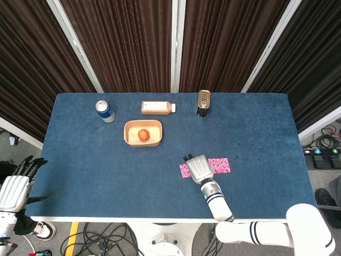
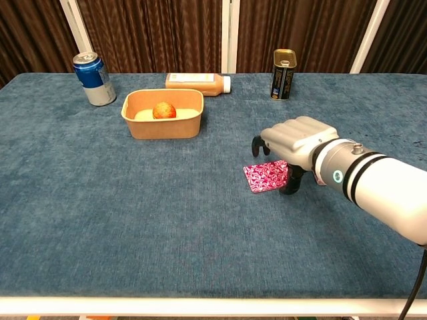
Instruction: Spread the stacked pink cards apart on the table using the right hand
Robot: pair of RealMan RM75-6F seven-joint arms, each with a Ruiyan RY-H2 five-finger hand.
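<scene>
- The right hand (image 2: 293,140) lay palm-down on the pink cards (image 2: 265,176), fingers curled onto them.
- The left hand (image 1: 16,186) hung spread beside the table (image 1: 96,176).
- The can (image 2: 283,65) label was possibly printed, unreadable.

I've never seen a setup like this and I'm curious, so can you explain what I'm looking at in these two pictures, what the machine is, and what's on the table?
This is a two-armed robot with human-like hands, steered remotely by a person. One picture looks down from a camera on its head; the other looks forward from its chest.

On the blue table lie pink cards, an orange tub holding a small round fruit, a blue can, a bottle lying on its side and a dark tin.

The right hand rests palm down over the cards, fingertips at them, letting go of one it has just set down. It grips nothing. In the head view, pink shows on both sides of it.

The left hand hangs idle beside the table, holding nothing.
</scene>
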